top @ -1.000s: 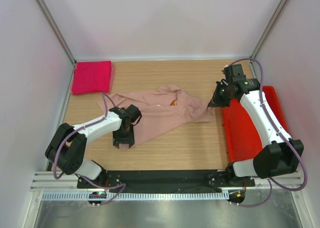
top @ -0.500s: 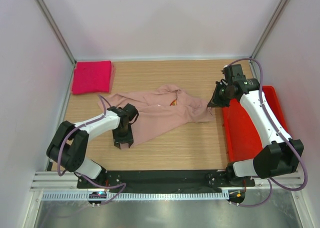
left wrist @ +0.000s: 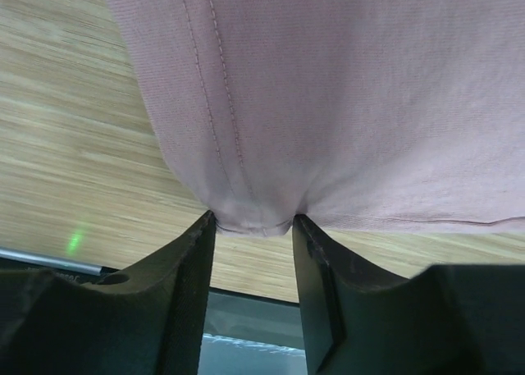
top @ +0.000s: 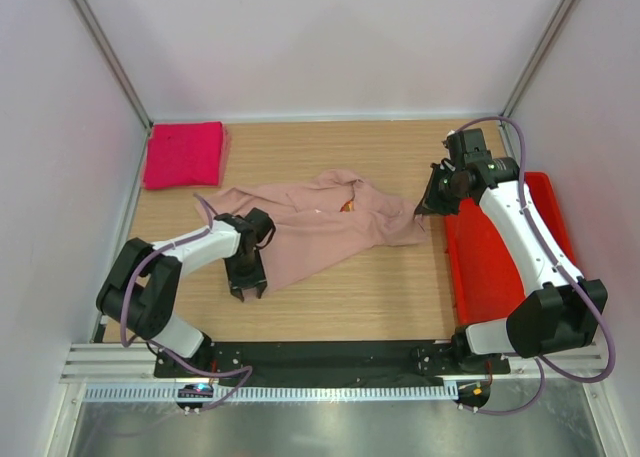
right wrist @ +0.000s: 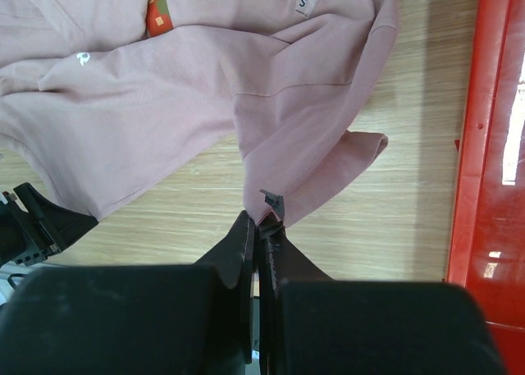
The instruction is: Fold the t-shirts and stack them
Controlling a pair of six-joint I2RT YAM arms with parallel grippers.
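Wooden bench (top: 350, 287) carries a folded magenta t-shirt (top: 183, 154) at its far left corner and a pale pink t-shirt (top: 320, 227) mid-surface. Left claw (left wrist: 253, 219), half closed, is closing on its near hem; right claw (right wrist: 264, 219), fully closed, grips its right edge.

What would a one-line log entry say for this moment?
left pincer: closing on pale pink shirt hem | right pincer: shut on its right edge | magenta shirt: folded, far left

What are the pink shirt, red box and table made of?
The shirt looks like soft matte knit cloth, maybe cotton: it wrinkles and has stitched hems. The bin looks like glossy hard plastic: light glints off it. The table: wood or wood-print, streaky grain.
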